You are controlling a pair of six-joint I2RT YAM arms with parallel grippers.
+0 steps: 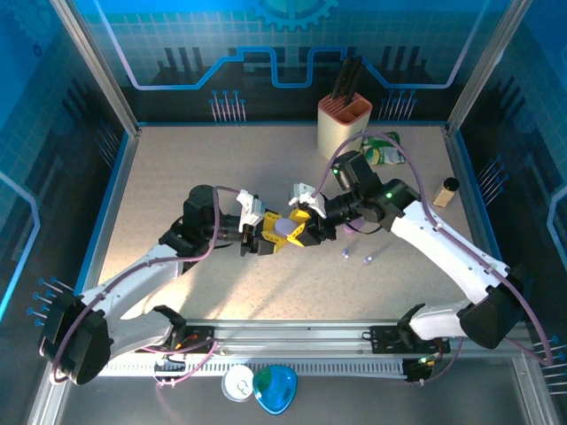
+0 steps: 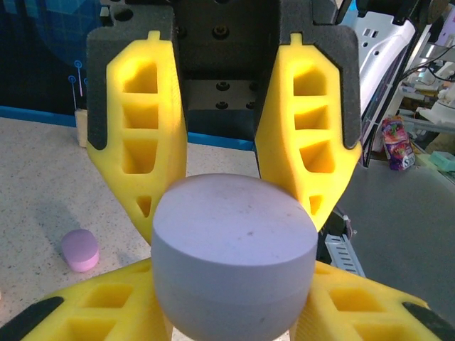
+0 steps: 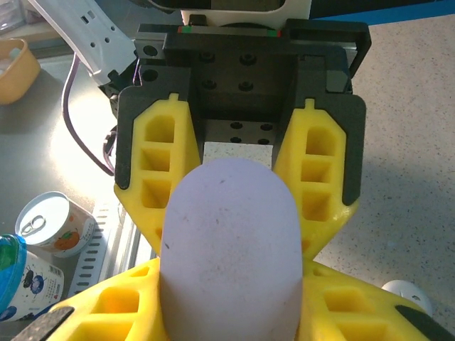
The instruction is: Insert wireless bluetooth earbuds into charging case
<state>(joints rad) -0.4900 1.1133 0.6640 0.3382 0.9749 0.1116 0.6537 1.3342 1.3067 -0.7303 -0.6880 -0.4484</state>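
The left hand (image 1: 268, 237) is clenched on one end of a lilac charging case (image 2: 234, 241). The right hand (image 1: 304, 232) faces it and grasps the opposite end, so the yellow fingers nearly meet. Two tiny pale earbuds (image 1: 344, 254) lie loose on the worktop (image 1: 177, 177) just to the near side of the right hand, beside its wrist.

Knife block (image 1: 341, 133), green packet (image 1: 386, 156), small brown bottle (image 1: 446, 191), tin can (image 1: 237, 383)
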